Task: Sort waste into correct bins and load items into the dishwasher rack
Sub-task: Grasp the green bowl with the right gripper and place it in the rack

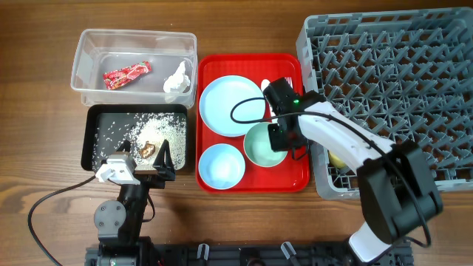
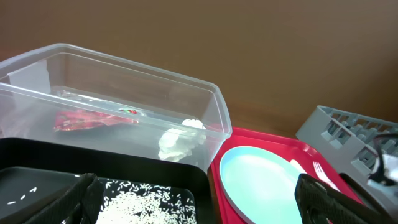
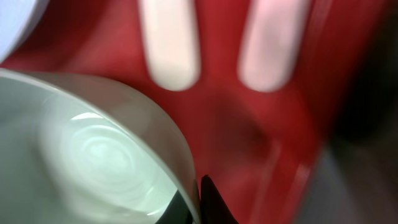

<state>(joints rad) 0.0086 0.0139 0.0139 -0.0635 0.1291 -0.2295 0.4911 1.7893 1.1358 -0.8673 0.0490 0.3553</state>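
Note:
My right gripper (image 1: 284, 140) is shut on the right rim of the teal bowl (image 1: 263, 145) on the red tray; the right wrist view shows one finger on each side of the rim (image 3: 198, 200). The light blue plate (image 1: 230, 105) and a second blue bowl (image 1: 221, 165) lie beside it. The white spoon and fork (image 3: 169, 43) lie at the tray's far right. My left gripper (image 1: 153, 158) is open and empty over the front edge of the black tray (image 1: 94, 125), which holds rice (image 1: 155, 130) and a brown scrap (image 1: 148, 148). The clear tub (image 1: 89, 55) holds the red wrapper (image 1: 127, 74) and the napkin (image 1: 176, 80).
The grey rack (image 1: 392, 81) fills the right side, close against the red tray (image 1: 295, 181). A yellow cup (image 1: 337, 158) shows in the rack's near-left corner. In the left wrist view the open fingers (image 2: 199, 208) frame the rice and the plate (image 2: 273, 180).

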